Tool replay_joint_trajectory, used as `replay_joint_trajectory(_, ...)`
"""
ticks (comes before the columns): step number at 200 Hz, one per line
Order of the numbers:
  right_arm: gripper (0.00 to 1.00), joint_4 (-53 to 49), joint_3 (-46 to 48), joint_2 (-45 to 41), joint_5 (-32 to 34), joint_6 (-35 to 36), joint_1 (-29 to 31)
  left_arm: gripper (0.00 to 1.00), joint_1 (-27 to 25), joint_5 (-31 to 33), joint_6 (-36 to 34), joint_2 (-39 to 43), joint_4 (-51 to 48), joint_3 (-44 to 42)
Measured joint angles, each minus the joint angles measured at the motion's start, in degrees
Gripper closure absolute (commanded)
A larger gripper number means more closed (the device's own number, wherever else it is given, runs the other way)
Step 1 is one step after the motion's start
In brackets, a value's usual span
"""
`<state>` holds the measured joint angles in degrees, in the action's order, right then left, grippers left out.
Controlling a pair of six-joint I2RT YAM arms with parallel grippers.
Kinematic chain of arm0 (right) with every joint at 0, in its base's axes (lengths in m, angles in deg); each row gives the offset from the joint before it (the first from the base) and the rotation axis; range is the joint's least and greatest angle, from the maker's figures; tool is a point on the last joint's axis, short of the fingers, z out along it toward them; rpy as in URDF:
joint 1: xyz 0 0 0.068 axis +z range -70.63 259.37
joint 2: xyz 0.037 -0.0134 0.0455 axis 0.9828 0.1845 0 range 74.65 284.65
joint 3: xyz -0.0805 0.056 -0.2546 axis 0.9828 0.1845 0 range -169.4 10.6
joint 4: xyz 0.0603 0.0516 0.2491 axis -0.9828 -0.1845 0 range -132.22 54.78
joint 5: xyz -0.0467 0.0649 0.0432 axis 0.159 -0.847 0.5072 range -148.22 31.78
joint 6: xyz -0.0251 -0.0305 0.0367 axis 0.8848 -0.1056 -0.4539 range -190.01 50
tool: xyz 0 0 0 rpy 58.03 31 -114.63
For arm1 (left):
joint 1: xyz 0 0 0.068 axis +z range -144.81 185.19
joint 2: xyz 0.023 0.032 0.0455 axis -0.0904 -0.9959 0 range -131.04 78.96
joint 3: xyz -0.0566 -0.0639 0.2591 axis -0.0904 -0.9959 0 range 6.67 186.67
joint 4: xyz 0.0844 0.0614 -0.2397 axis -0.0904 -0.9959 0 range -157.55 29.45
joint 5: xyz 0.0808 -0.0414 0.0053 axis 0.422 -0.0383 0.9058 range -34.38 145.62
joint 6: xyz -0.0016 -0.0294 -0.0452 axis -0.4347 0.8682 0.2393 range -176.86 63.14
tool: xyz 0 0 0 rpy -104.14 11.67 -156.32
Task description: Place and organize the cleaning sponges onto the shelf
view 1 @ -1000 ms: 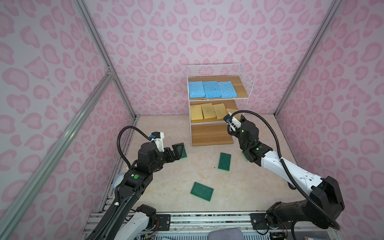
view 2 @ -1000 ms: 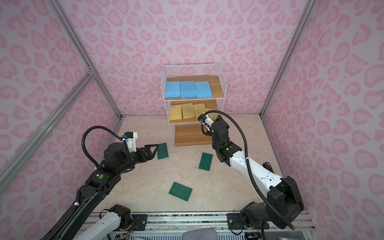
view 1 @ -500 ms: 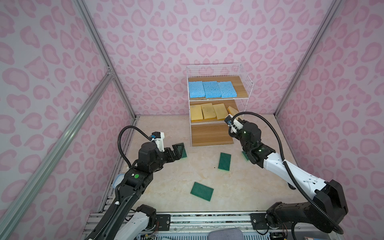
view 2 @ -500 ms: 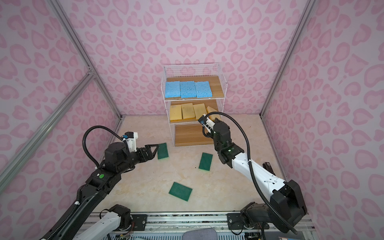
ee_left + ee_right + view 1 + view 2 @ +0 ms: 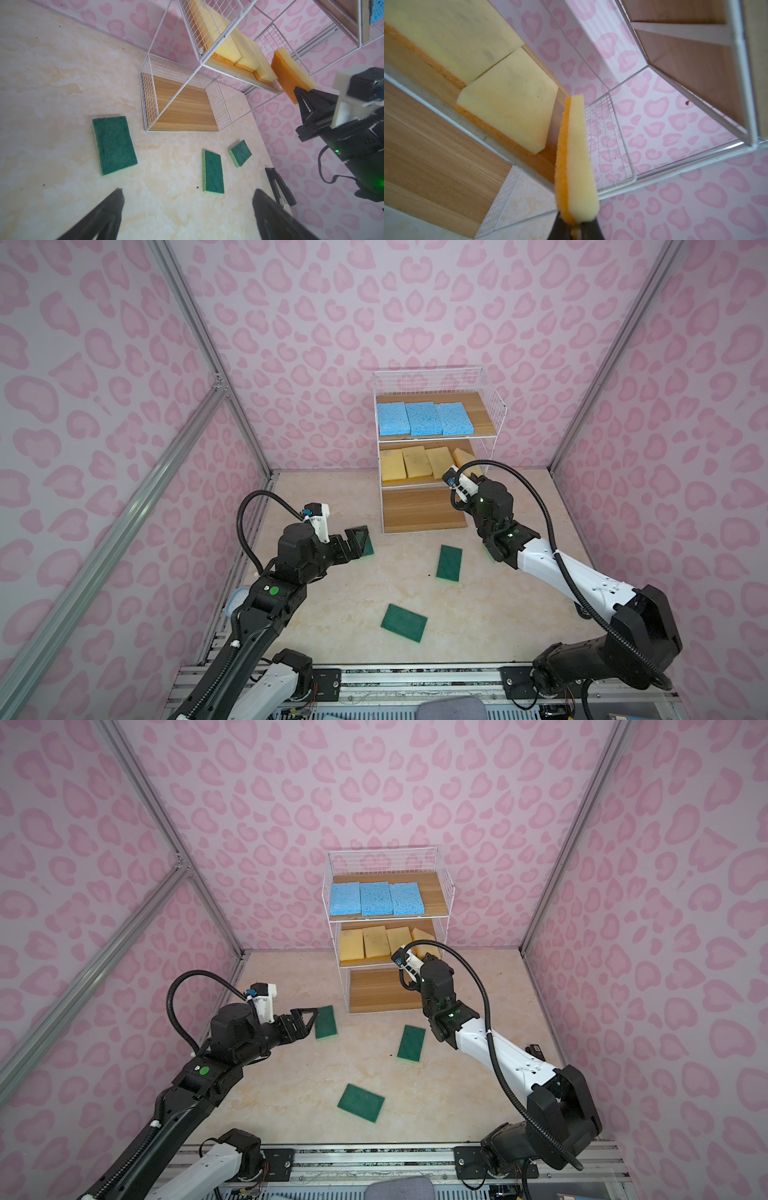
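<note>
Right pincer clenched on a yellow sponge at the shelf's middle tier
Left pincer released, jaws wide; a green sponge lies near it on the bench

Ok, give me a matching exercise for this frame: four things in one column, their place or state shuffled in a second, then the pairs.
1. blue sponges
2. green sponges
3. right gripper
4. left gripper

a. open, holding nothing
b. on the shelf's top board
c. lying flat on the table
d. shut on a yellow sponge

Pairs: 1-b, 2-c, 3-d, 4-a
</note>
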<state>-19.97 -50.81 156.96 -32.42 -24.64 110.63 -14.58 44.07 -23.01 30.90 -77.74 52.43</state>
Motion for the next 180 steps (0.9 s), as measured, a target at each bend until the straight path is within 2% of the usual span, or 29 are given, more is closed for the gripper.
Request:
replay_joint_trajectory(61,0.89,1.1,-3.5,3.6,0.9,1.7,-1.8,0.02,0.0,0.0,0.0,0.0,0.0,0.0)
replay_joint_trajectory(92,0.62,1.4,-4.2,4.6,0.7,1.8,-2.1,0.02,0.0,0.0,0.0,0.0,0.0,0.0)
replay_joint_trajectory(113,0.52,1.0,-4.2,4.6,0.6,1.6,-2.4,0.02,0.0,0.0,0.0,0.1,0.0,0.0)
replay_joint_trajectory(180,0.45,-0.2,-4.2,4.1,-1.9,-1.6,-2.7,0.02,0.0,0.0,0.1,0.3,0.0,0.0)
